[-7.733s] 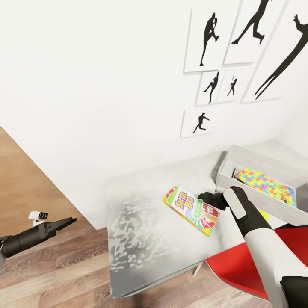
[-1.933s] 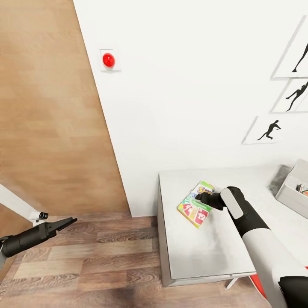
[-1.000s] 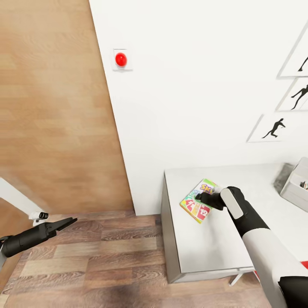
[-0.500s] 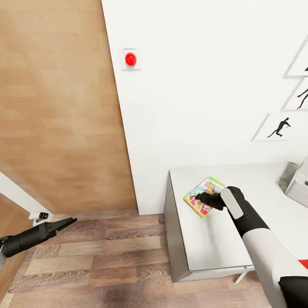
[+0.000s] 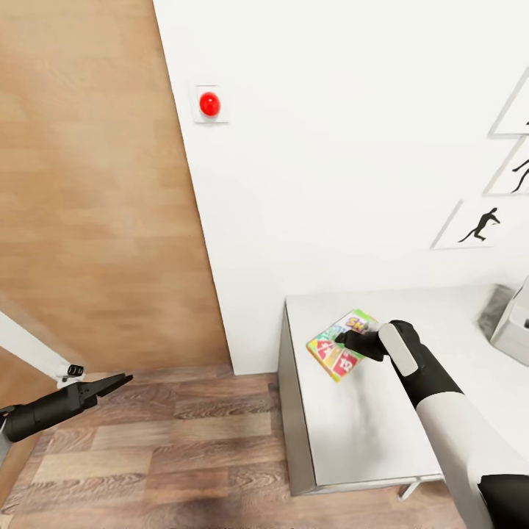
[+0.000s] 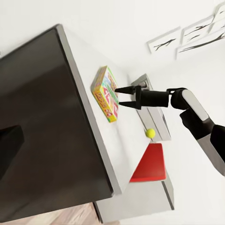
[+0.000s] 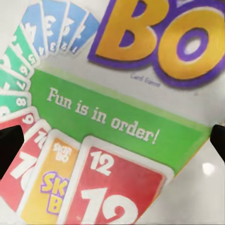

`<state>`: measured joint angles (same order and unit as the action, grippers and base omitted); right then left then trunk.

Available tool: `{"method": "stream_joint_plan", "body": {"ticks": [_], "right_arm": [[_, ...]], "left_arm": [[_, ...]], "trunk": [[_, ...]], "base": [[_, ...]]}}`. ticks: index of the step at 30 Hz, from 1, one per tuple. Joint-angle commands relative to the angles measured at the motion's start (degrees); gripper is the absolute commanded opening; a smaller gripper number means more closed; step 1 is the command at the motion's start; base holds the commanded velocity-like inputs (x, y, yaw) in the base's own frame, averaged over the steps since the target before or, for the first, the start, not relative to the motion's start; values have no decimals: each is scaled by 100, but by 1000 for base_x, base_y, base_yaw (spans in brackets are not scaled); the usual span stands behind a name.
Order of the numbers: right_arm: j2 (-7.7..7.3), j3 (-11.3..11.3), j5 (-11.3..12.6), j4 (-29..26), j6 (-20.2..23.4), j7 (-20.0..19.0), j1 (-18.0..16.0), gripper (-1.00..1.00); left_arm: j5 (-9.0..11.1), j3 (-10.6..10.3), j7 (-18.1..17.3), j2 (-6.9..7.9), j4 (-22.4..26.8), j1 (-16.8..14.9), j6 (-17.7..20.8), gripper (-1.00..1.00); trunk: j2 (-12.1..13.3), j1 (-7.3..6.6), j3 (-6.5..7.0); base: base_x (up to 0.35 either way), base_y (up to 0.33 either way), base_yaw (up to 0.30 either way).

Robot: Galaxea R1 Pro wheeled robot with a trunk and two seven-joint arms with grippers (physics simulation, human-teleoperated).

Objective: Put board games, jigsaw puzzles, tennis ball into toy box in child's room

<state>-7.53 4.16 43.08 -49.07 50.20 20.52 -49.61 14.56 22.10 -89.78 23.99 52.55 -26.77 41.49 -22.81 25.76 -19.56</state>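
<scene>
white wall (image 5: 330, 184) backs pale table (image 5: 367, 433) holding board game (image 5: 334, 351).

board game (image 5: 337, 353) on table (image 5: 367, 433), near its left end | toy box (image 5: 516, 327) far right

- Red round button (image 5: 210, 103) on a small white plate, mounted high on the white wall (image 5: 330, 162).
- Wide light-wood panel (image 5: 95, 191) left of that wall, reaching down to the floor.
- Wood-plank floor (image 5: 162, 448) in mixed brown tones below.
- Black silhouette pictures (image 5: 481, 224) on white cards at the wall's right edge, partly cropped.
- Red chair seat (image 6: 150, 164) just beside the desk's long edge, seen from the left wrist.
</scene>
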Motion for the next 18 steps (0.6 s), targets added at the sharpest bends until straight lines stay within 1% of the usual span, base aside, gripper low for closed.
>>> {"method": "stream_joint_plan", "body": {"ticks": [1,7,18], "right_arm": [[-5,23,60,-6,7,57,-5,100],[-3,23,60,-6,7,57,-5,100],[-3,23,60,-9,7,57,-5,100]], "left_arm": [[-4,-1,-22,1,0,-3,61,100],[-3,-4,-22,0,0,-3,61,100],[-5,-3,-22,0,0,-3,61,100]], "trunk": [[-11,3,-10],[-11,3,-10],[-11,3,-10]], "base": [[-99,118,0],[-97,142,0],[-9,21,0]]}}
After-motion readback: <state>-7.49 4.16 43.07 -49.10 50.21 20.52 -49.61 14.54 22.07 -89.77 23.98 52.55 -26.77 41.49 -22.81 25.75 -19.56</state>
